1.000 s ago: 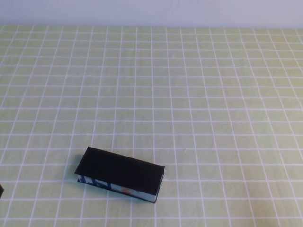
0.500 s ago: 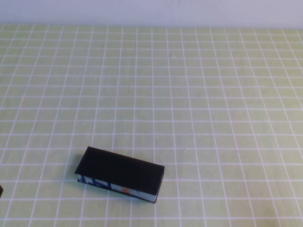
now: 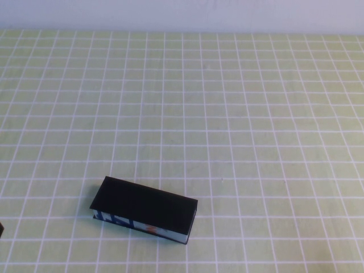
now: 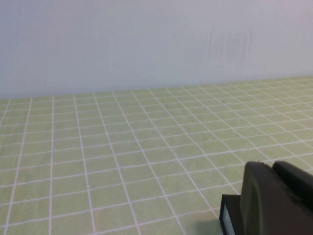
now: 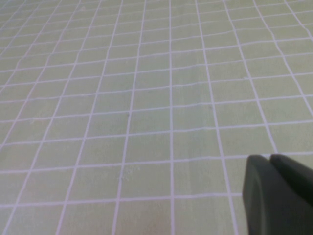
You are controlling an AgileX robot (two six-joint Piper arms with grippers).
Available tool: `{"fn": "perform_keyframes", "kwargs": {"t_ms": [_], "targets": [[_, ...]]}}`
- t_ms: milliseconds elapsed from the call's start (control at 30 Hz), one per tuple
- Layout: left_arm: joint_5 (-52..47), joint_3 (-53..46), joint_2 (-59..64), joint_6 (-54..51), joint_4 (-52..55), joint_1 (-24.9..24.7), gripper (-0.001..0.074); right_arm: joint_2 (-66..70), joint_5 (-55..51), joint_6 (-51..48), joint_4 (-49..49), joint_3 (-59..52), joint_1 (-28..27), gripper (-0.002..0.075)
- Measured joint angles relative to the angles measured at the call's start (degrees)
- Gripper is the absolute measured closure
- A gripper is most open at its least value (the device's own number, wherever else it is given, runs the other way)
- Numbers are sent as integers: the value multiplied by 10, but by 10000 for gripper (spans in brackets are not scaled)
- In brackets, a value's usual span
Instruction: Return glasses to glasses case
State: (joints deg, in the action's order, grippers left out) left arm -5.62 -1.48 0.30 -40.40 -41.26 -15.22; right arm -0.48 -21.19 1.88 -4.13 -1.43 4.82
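The glasses case (image 3: 144, 210) lies near the front edge of the counter, toward the front left corner. Its lid is down. Its long side runs left to right, with the right end turned a bit closer to the front edge. The blue-white side with the orange mark faces the front.

No glasses show in any view, so they may be inside the closed case, but I cannot tell.

The left gripper (image 4: 279, 198) is at the front left corner, just left of the case, and the case's end peeks out beside it in the left wrist view. Its fingers look pressed together with nothing between them. The right gripper (image 5: 279, 196) is over bare counter, well apart from the case, fingers together and holding nothing too.

The left arm is the nearer one. The green checked cloth (image 3: 239, 114) runs bare to the back edge.
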Motion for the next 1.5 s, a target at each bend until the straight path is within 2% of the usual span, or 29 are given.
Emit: {"fn": "perform_keyframes", "kwargs": {"t_ms": [133,233,433,533,833,1500], "targets": [[0,0,0,0,0,0,739,0,0,0,0,0,0,737],[16,0,0,26,47,0,739,0,0,0,0,0,0,737],[84,0,-2,316,338,42,739,0,0,0,0,0,0,737],[38,0,-8,388,395,68,739,0,0,0,0,0,0,737],[-153,0,-9,418,413,75,739,0,0,0,0,0,0,737],[-169,0,-9,421,413,75,739,-1,0,0,0,0,0,737]]}}
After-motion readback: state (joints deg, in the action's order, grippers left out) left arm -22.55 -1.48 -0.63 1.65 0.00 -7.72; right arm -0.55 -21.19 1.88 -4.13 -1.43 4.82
